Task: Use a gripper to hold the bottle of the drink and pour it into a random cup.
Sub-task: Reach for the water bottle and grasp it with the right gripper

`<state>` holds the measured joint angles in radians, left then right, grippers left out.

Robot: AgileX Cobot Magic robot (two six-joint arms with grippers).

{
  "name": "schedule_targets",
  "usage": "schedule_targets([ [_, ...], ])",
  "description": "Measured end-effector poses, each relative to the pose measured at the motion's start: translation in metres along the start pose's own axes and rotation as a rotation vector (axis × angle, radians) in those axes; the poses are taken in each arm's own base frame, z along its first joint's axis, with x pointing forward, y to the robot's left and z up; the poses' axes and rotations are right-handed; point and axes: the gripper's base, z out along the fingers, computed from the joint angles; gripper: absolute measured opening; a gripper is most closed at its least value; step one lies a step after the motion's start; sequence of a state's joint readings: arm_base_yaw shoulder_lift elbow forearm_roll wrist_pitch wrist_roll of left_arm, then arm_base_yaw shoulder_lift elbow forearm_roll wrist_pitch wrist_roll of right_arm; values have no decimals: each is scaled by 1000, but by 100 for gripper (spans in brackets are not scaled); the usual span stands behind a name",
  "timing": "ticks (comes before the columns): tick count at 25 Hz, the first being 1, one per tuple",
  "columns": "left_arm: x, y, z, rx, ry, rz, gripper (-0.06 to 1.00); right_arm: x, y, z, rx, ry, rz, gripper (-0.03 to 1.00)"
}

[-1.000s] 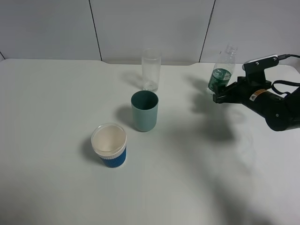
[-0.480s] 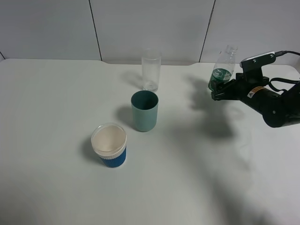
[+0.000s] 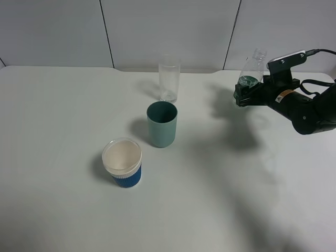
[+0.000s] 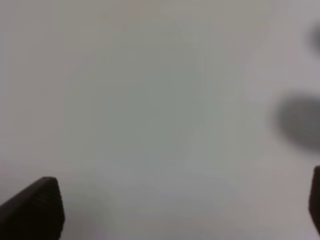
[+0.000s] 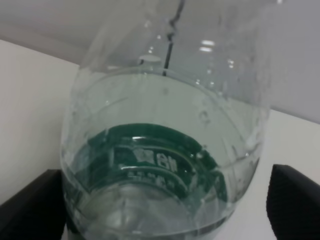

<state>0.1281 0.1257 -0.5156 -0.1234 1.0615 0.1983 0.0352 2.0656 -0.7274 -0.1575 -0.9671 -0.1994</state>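
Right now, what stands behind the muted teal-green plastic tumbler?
A tall clear glass stands behind the teal-green plastic tumbler, apart from it. The tumbler hides only a bit of white table just behind it.

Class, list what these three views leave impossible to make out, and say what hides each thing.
- Bottle base: in the exterior high view the right tool covers it; the right wrist view's edge cuts it off.
- Teal cup inside: too dark in the exterior high view to show any liquid.
- Left tool: the left wrist view is blurred and shows only finger corners; the exterior high view misses that arm.
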Motion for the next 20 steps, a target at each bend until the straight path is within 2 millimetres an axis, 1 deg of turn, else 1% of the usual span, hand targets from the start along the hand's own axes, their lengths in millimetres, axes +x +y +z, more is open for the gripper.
schedule_targets([
  [6, 0, 0, 0, 0, 0, 0, 99, -1, 0, 1, 1, -3, -16, 79],
  [10, 0, 0, 0, 0, 0, 0, 99, -1, -1, 10, -9, -16, -28, 79],
  [13, 0, 0, 0, 0, 0, 0, 99, 3, 1, 16, -25, -11, -17, 79],
  [20, 0, 0, 0, 0, 0, 0, 99, 3, 5, 16, -58, -26, -19, 78],
])
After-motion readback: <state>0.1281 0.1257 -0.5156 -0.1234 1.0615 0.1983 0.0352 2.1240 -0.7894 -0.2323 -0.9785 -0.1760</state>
